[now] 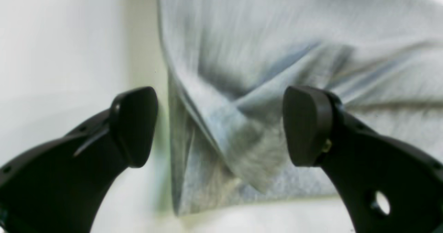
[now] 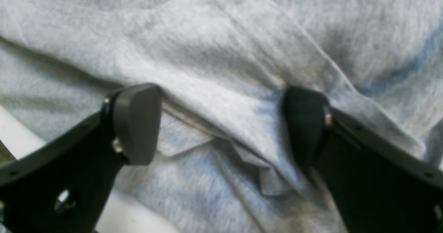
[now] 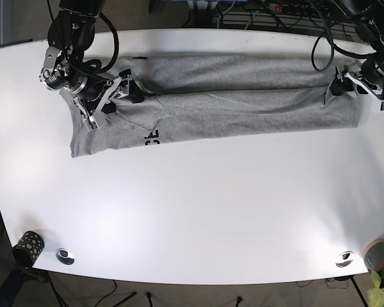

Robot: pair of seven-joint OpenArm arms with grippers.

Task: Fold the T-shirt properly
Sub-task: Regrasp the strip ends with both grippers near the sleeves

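while spread long across the far half of the white table (image 3: 192,224), lies folded lengthwise into a narrow grey band: the t-shirt (image 3: 243,96), one long flap doubled over toward the middle, dark lettering showing near its left end in the base view. hovers over that left end with jaws spread wide and nothing pinched, fingers straddling a raised crease and a small tucked corner of cloth: the right gripper (image 2: 221,125). sits at the opposite end, at the shirt's corner by the table's far right edge, jaws likewise parted, gaping around a folded corner of fabric without closing on it: the left gripper (image 1: 219,125). near the table's front corners, a small dark patterned cup (image 3: 27,246) and two round metal discs (image 3: 65,256).
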